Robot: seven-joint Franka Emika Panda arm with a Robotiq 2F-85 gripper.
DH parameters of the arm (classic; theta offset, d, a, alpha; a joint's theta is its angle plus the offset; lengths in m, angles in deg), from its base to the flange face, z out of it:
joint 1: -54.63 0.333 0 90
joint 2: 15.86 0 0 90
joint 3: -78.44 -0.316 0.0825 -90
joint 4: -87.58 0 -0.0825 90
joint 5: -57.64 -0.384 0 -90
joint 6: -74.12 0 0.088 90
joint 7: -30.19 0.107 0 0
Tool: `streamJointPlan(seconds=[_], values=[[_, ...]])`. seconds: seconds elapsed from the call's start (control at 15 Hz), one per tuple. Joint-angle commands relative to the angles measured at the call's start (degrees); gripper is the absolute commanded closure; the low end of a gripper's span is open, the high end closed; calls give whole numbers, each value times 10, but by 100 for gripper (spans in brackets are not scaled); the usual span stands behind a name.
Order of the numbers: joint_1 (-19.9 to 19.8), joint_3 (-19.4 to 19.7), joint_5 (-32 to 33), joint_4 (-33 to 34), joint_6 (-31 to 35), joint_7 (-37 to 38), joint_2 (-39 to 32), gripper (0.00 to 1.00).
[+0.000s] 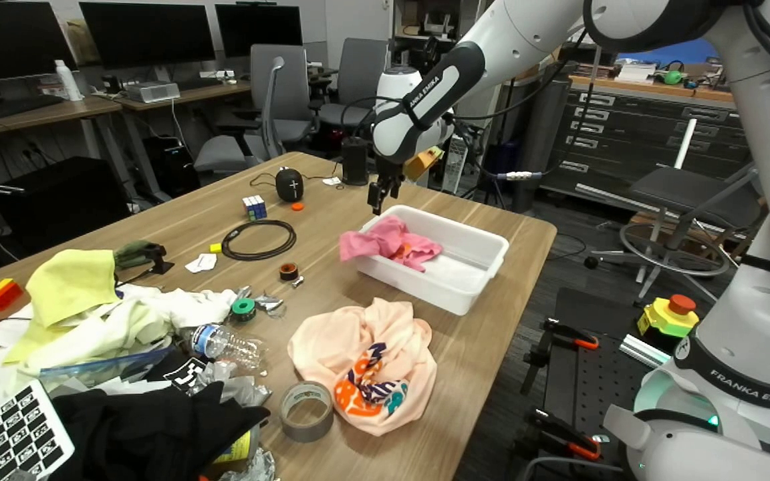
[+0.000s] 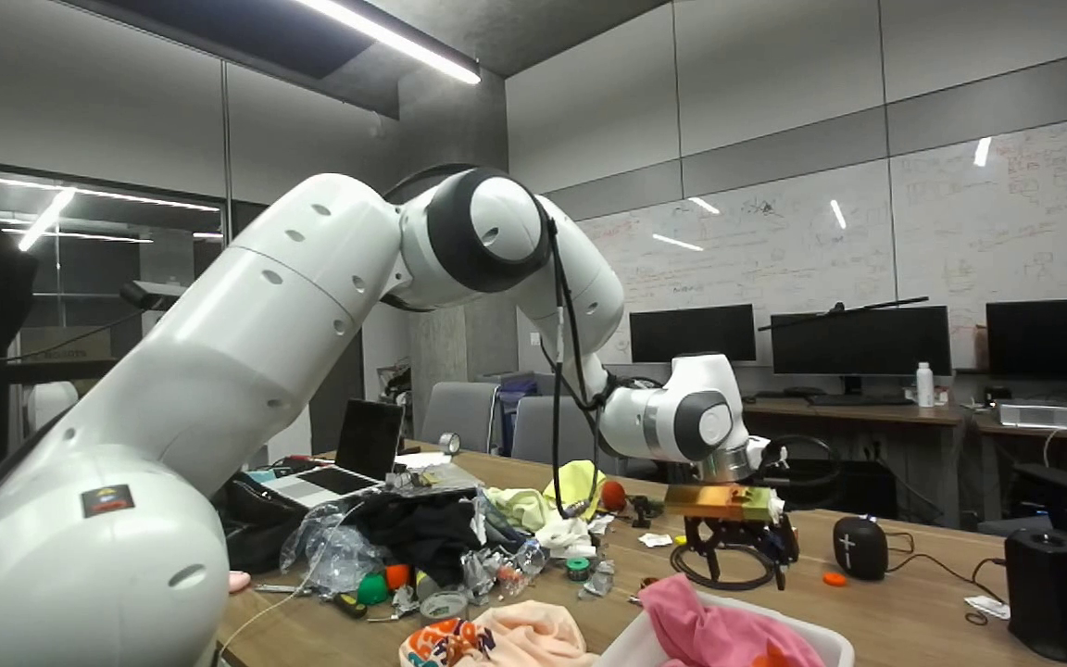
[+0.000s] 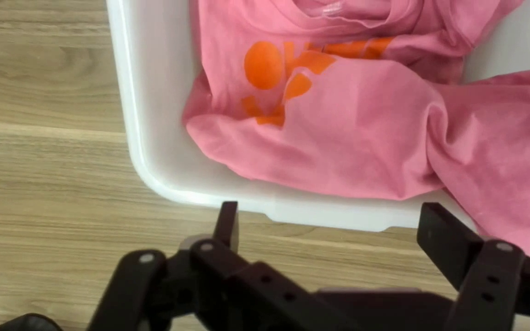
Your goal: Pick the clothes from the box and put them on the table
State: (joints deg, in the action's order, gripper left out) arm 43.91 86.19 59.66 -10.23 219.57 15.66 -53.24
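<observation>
Black two-finger tool [image 3: 329, 216] spread wide, holding nothing, just beside the closest rim of the white rectangular plastic box [image 3: 159, 92]. Pink fabric shirt with orange print [image 3: 361, 133] bunched in the box, ahead of the tool, one end over the rim. Step, probably: pick set-up. Next should be: forward over the shirt, down, pinch a thick fold, lift clear, then out to the brown wood-grain desk [image 3: 53, 184]. Collar [image 3: 345, 22] faces away from tool; bunched long axis roughly along the tool's spread, overhanging end to the right in wrist view. Peach printed cloth [image 1: 358, 341] on desk, past the box from tool.
</observation>
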Motion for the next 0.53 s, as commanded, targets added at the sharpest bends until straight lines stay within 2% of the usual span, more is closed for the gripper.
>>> streamJointPlan(seconds=[0.0,0.47], values=[[-11,-13,16,3,-9,-12,-6,0],[-17,-31,41,-19,2,-76,-4,0]])
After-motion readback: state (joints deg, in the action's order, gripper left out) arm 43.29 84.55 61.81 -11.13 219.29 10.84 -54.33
